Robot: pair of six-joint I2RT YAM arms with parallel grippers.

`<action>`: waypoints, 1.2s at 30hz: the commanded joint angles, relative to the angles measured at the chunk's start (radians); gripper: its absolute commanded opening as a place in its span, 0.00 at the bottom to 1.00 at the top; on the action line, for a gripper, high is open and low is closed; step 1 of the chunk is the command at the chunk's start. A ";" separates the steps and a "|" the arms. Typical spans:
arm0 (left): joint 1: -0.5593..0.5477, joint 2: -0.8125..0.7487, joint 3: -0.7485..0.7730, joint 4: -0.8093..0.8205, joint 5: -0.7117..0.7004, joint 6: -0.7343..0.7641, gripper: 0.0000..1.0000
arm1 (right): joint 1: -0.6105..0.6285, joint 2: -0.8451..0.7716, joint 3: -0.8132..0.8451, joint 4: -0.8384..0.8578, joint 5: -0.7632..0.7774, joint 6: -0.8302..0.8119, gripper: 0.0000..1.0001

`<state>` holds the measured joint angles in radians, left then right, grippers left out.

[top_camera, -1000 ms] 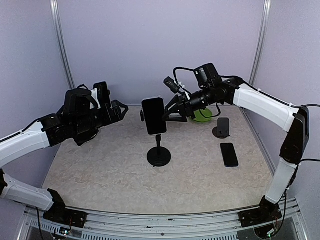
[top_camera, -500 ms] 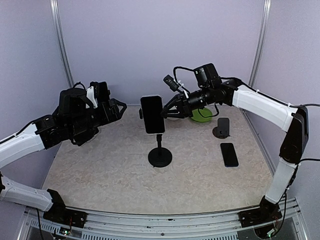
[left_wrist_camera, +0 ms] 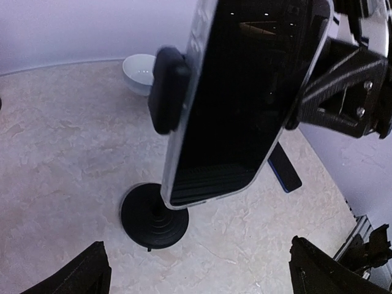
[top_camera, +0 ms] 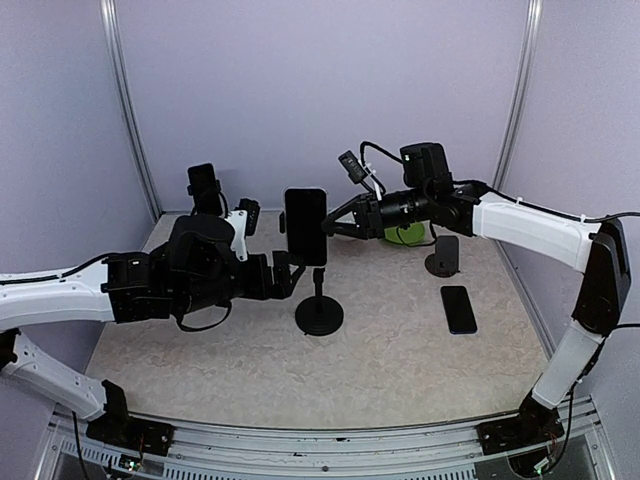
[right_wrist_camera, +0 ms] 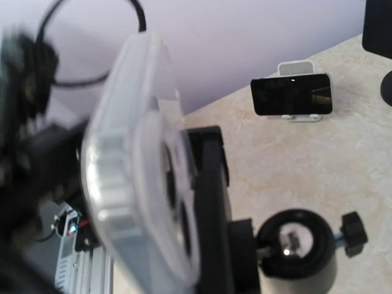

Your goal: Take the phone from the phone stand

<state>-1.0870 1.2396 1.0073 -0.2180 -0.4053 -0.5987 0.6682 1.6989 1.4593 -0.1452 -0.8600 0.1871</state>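
Glossy black slab phone (top_camera: pixel 305 226) in round-based stand (top_camera: pixel 319 316), left end effector (left_wrist_camera: pixel 197 263) wide, right end effector (top_camera: pixel 333 224) grip unclear.

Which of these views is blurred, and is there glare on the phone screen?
Right wrist: the phone shows its back very near the lens and is blurred. Left wrist: the near phone edge, clamp and right gripper are blurred, with a faint reflection near the top of the screen. Top external: sharp, evenly lit, only soft shadows.
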 commanded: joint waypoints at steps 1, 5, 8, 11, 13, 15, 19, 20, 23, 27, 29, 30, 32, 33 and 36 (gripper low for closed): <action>-0.039 0.088 0.066 0.037 -0.075 -0.018 0.99 | 0.010 -0.007 -0.048 -0.030 -0.070 0.206 0.00; -0.045 0.175 0.139 0.041 -0.109 -0.034 0.99 | 0.010 -0.011 -0.049 -0.035 -0.072 0.214 0.00; -0.044 0.221 0.175 0.053 -0.140 -0.030 0.99 | 0.010 -0.015 -0.051 -0.051 -0.074 0.201 0.00; -0.038 0.267 0.215 0.051 -0.165 -0.018 0.99 | 0.010 -0.016 -0.052 -0.062 -0.077 0.195 0.00; -0.033 0.292 0.239 0.055 -0.167 -0.007 0.99 | 0.010 -0.016 -0.052 -0.063 -0.081 0.192 0.00; -0.027 0.314 0.259 0.047 -0.178 -0.004 0.99 | 0.010 -0.018 -0.052 -0.066 -0.081 0.191 0.00; -0.009 0.333 0.268 0.044 -0.193 -0.011 0.98 | 0.010 -0.017 -0.053 -0.072 -0.084 0.191 0.00; -0.007 0.331 0.260 0.053 -0.195 -0.010 0.97 | 0.010 -0.016 -0.052 -0.073 -0.085 0.188 0.00; -0.003 0.321 0.224 0.099 -0.202 0.008 0.92 | 0.010 -0.012 -0.043 -0.082 -0.093 0.183 0.00; -0.004 0.308 0.184 0.153 -0.222 0.039 0.83 | 0.010 -0.006 -0.031 -0.096 -0.100 0.178 0.00; -0.004 0.304 0.168 0.176 -0.220 0.056 0.77 | 0.010 -0.003 -0.025 -0.106 -0.103 0.172 0.00; -0.004 0.304 0.164 0.182 -0.219 0.061 0.72 | 0.010 -0.001 -0.023 -0.112 -0.105 0.169 0.00; -0.005 0.302 0.160 0.185 -0.217 0.062 0.66 | 0.011 0.004 -0.016 -0.124 -0.112 0.163 0.00; -0.005 0.300 0.156 0.186 -0.215 0.062 0.64 | 0.010 0.008 -0.009 -0.138 -0.114 0.156 0.04; -0.005 0.286 0.139 0.196 -0.212 0.062 0.59 | 0.009 0.018 0.017 -0.194 -0.112 0.118 0.18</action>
<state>-1.1000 1.5505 1.1797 -0.0574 -0.6056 -0.5446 0.6571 1.6943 1.4528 -0.1368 -0.8600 0.2546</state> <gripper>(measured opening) 0.782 0.263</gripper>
